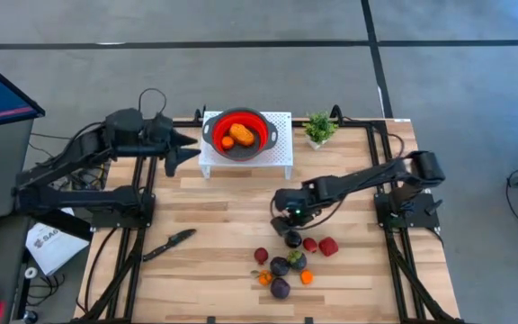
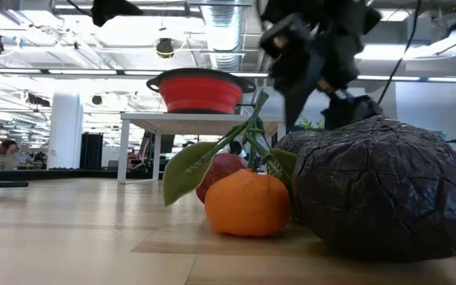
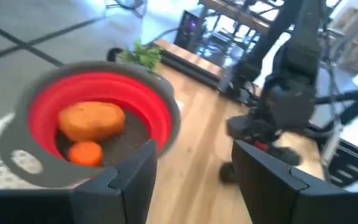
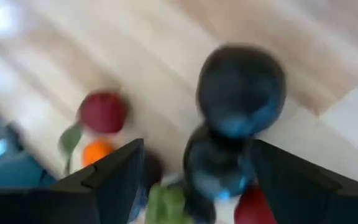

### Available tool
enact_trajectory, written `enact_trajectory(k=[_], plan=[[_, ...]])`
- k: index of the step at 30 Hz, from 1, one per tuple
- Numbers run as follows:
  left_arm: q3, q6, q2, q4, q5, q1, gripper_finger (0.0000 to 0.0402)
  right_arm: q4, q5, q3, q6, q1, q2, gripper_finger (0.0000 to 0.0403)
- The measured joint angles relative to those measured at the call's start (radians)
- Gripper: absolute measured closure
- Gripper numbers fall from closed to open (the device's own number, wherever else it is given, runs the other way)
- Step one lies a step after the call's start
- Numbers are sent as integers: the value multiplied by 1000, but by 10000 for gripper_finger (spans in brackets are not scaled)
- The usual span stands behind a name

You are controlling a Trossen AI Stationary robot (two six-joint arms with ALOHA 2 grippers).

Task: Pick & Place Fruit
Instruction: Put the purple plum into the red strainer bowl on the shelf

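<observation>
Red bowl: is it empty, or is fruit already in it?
Not empty. The red bowl on the white stand holds two orange pieces, one larger, one small.

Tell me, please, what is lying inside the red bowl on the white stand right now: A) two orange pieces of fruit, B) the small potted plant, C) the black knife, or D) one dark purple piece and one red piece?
A: the high view shows two orange fruit pieces inside the red bowl on the white stand, and the left wrist view shows a larger oval one above a smaller round one.
</observation>
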Motion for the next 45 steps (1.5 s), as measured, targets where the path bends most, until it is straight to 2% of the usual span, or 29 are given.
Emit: enact_trajectory(k=[4,8,15,20,28,37,42,45], plan=[[-63,-3,-39,-3,85,-5,198,-131,76,111,-9,14,92,111],[-106,-6,-66,-7,127,-9,198,-211,122,199,-63,30,177,111],[-136,-10,-79,-5,143,-11,197,-203,151,301,-168,34,280,111],[-136,-8,-69,-5,145,-11,197,-193,228,327,-254,32,297,112],[-144,-5,-63,-5,145,-23,197,-6,254,306,-497,14,297,112],[-196,-53,-64,-5,144,-31,197,87,253,306,-930,1,297,112],[-210,-81,-64,-4,144,-31,197,153,247,307,-1049,-9,319,112],[-210,-82,-64,-3,144,-31,197,195,208,305,-1088,-16,362,112]])
